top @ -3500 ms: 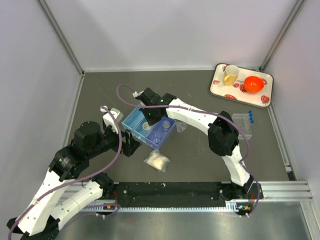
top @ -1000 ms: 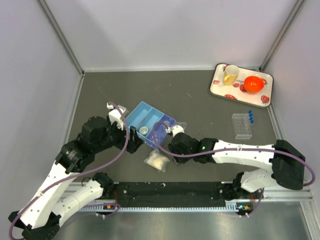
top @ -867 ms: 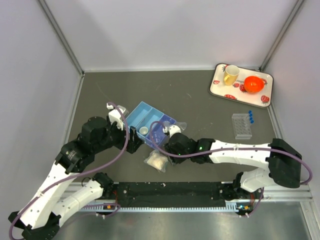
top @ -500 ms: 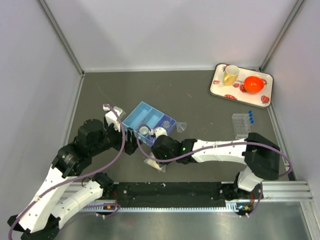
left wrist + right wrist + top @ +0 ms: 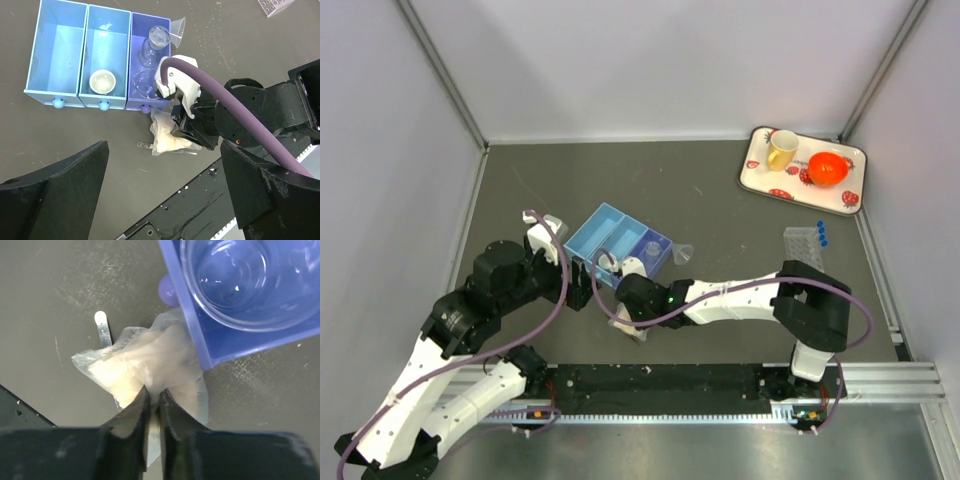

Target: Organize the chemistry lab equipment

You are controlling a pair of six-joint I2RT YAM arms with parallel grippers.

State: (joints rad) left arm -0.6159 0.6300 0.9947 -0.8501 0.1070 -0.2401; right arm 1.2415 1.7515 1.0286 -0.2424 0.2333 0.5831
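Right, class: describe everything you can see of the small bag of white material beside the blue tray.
The bag is small, of thin, clear, crinkled plastic, partly filled with an off-white mass. It lies slumped on the dark table, up against the outer wall of the tray at its purple end compartment. A thin flat strip shows at its edge. The right gripper pinches a fold of its film between nearly closed jaws.
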